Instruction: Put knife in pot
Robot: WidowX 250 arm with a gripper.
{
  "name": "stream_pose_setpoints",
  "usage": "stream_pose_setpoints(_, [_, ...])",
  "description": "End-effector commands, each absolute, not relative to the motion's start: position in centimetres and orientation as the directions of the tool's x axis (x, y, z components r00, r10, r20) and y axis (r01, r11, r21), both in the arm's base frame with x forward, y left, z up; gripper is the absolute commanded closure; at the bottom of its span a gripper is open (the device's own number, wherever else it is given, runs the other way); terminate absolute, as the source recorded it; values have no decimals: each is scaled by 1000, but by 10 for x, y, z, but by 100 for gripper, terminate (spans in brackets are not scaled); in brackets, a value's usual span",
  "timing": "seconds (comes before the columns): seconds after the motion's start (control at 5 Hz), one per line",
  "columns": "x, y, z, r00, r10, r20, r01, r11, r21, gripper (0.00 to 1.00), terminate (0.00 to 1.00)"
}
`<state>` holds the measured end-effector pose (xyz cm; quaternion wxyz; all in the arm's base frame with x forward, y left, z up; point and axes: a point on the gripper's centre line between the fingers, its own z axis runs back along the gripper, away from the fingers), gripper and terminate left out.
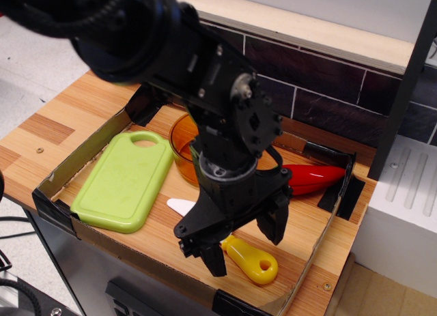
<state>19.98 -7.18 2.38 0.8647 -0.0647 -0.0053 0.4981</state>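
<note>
- Wood-grain worktop (pixel 48 135) carries a low cardboard-walled tray (pixel 65 167) before a dark tiled backsplash (pixel 321 101).
- Pincer (pixel 242 241) spread open, empty, straddling the knife (pixel 249 259).
- Knife lies flat in front of the orange pot (pixel 181 140).

Knife (pixel 249 258) blade mostly hidden by gripper (pixel 242 241), pot (pixel 183 140) half covered — arm blurred
</note>
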Motion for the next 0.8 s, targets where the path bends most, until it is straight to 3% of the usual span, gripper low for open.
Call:
stream_pose_setpoints(0.0, [212, -79, 16, 514, 856, -54, -856, 509, -88, 0, 0])
stream_pose_setpoints(0.4, [212, -83, -2, 521, 852, -53, -854, 519, -43, 0, 0])
stream_pose_setpoints(0.6, [209, -83, -5, 525, 849, -63, -851, 522, -54, 100, 0])
